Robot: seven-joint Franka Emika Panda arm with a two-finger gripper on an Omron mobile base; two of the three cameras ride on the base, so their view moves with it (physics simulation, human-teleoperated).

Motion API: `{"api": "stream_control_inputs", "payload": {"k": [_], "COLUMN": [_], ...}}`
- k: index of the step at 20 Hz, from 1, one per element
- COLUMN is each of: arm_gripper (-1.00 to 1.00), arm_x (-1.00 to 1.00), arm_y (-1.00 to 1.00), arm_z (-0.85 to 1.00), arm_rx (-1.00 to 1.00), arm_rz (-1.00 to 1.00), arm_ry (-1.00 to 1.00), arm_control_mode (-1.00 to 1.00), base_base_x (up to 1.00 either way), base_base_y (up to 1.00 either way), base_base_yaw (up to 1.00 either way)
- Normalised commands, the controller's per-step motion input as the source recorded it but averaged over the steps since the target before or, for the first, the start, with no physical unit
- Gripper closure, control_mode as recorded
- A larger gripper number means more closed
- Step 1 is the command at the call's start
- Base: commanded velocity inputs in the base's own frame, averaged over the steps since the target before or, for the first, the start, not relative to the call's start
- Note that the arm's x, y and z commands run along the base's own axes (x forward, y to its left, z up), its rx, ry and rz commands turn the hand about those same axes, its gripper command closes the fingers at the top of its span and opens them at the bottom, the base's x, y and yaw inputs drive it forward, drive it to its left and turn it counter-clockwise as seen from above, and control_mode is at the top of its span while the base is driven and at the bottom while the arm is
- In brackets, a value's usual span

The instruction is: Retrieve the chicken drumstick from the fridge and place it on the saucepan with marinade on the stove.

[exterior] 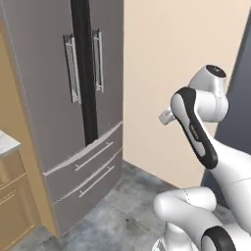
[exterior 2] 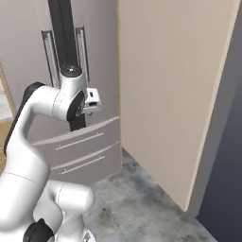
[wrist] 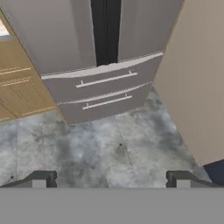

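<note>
I see no readable writing anywhere, only a faint unreadable mark along the dark band on my arm. The fridge stands ahead with both doors shut, its two bar handles flanking a dark centre seam and two drawers below, a beige wall panel to its right. My gripper hangs well short of it over the grey floor, jaws spread wide, holding nothing.
</note>
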Motion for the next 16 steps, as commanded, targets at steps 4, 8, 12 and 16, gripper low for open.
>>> {"api": "stream_control_inputs", "payload": {"k": [4, 8, 12, 16], "arm_gripper": [-1.00, -1.00, -1.00, -1.00], "arm_x": [0.00, 0.00, 0.00, 0.00], "arm_y": [0.00, 0.00, 0.00, 0.00], "arm_z": [0.00, 0.00, 0.00, 0.00], "arm_rx": [0.00, 0.00, 0.00, 0.00], "arm_rz": [0.00, 0.00, 0.00, 0.00], "arm_ry": [0.00, 0.00, 0.00, 0.00], "arm_control_mode": [1.00, 1.00, 1.00, 1.00], "base_base_x": [0.14, 0.60, 0.72, 0.47], "base_base_y": [-0.73, -0.65, -0.61, -0.39], "base_base_yaw": [0.57, 0.48, 0.40, 0.35]}}
